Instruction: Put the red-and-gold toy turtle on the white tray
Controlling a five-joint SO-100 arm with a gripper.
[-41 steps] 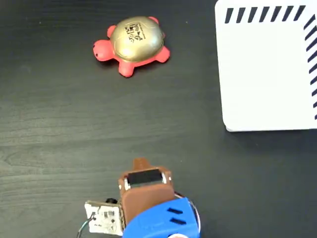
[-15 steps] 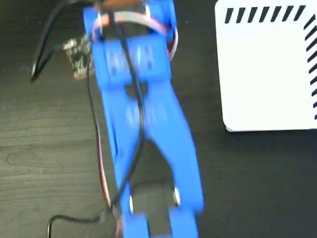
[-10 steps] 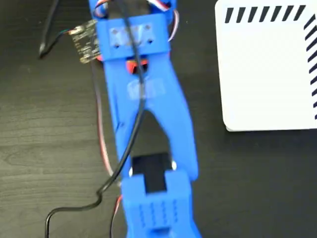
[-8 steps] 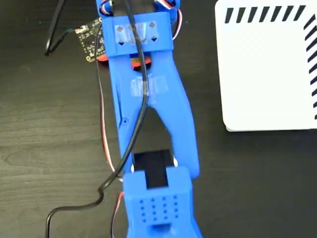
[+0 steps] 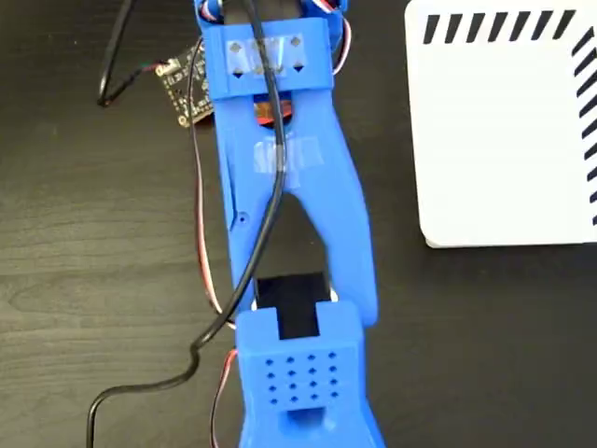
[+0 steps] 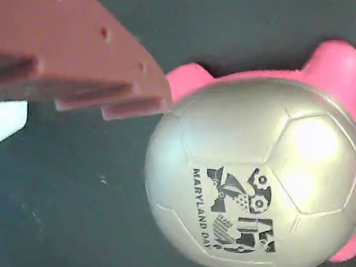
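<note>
In the fixed view, your blue arm (image 5: 280, 215) stretches up the dark table (image 5: 93, 233) and covers the spot where the turtle (image 5: 270, 113) lies; only a sliver of red shows under the wrist. The tray (image 5: 504, 140) sits well apart to the right in this view, with nothing on it, so the carry has not begun. The claw itself is hidden under the arm here.

In the wrist view, you are looking down on the turtle's gold shell, with its printed mark facing up and pink legs poking out around it. One brown finger (image 6: 88, 60) hangs at the shell's upper left edge, likely placed to close against the side of the dome. The other finger is out of frame, so you cannot tell whether the claw is open or closed. A white corner of the tray shows at the left edge.
</note>
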